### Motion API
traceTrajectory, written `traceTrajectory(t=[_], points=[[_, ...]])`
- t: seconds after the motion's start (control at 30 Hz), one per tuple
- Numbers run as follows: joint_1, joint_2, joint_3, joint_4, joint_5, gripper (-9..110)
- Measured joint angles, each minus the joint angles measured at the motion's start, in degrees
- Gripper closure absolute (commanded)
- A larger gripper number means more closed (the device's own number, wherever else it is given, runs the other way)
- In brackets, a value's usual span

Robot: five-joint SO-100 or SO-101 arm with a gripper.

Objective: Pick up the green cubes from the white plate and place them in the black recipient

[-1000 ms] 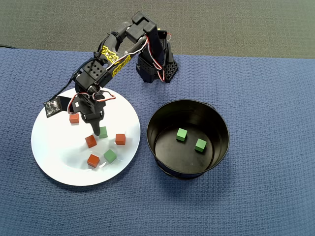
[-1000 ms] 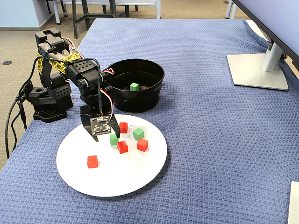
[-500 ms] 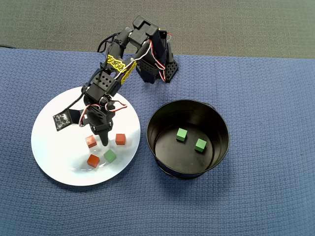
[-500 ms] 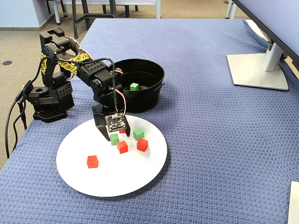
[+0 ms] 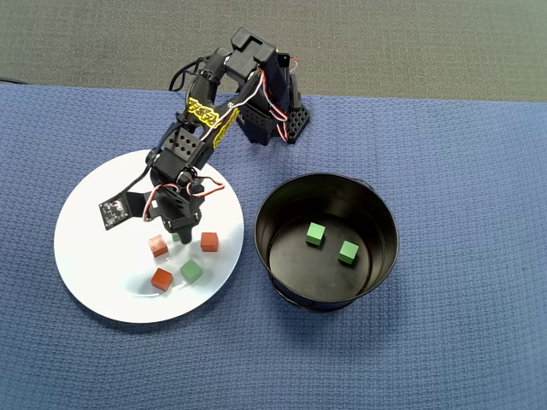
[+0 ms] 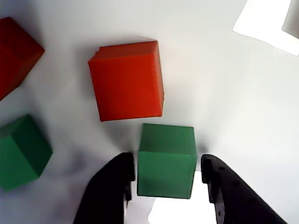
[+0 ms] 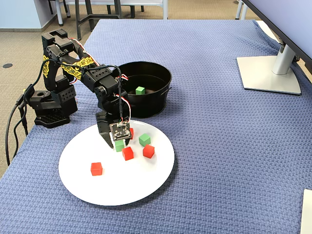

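The white plate [image 5: 94, 273] [image 7: 122, 187] carries two green cubes and several orange-red ones. My gripper [image 5: 180, 234] [image 7: 117, 145] [image 6: 167, 162] is down on the plate, open. One green cube [image 6: 167, 161] [image 7: 119, 146] [image 5: 175, 237] sits between its fingers [image 6: 114, 186], with a thin gap on each side. The second green cube [image 5: 191, 271] [image 7: 144, 140] [image 6: 21, 151] lies free nearby. An orange-red cube [image 6: 127, 79] sits just ahead of the straddled one. The black recipient [image 5: 282, 201] [image 7: 156, 105] stands beside the plate and holds two green cubes [image 5: 316, 233] [image 5: 348, 251].
Orange-red cubes [image 5: 209, 242] [image 5: 157, 246] [image 5: 161, 278] crowd round the gripper on the plate. The arm's base [image 5: 269, 120] [image 7: 48, 109] stands behind the plate on the blue cloth [image 5: 461, 171]. A monitor stand [image 7: 269, 74] is at the far right in the fixed view.
The arm swung toward the pot side of the plate and settled lower. Its fingers now stand on either side of a green cube. No cube has moved.
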Motion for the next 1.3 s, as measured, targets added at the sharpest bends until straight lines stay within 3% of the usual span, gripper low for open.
traceTrajectory(t=[0.27, 0.6, 0.77, 0.93, 0.97, 1.03, 1.17, 1.3], points=[[0.2, 1.7, -0.1, 0.3, 1.8, 102], [-5.2, 21.7, -17.8, 28.8, 11.7, 102], [-15.8, 32.2, -19.3, 32.6, 19.7, 102], [-32.3, 36.8, -9.7, 25.0, 31.6, 100], [-35.5, 36.9, -7.3, 23.0, 34.0, 90], [-41.4, 36.8, -2.9, 19.4, 37.7, 59], [-47.9, 34.2, -1.0, 17.4, 38.9, 54], [-45.4, 34.2, -2.0, 17.4, 37.2, 57]])
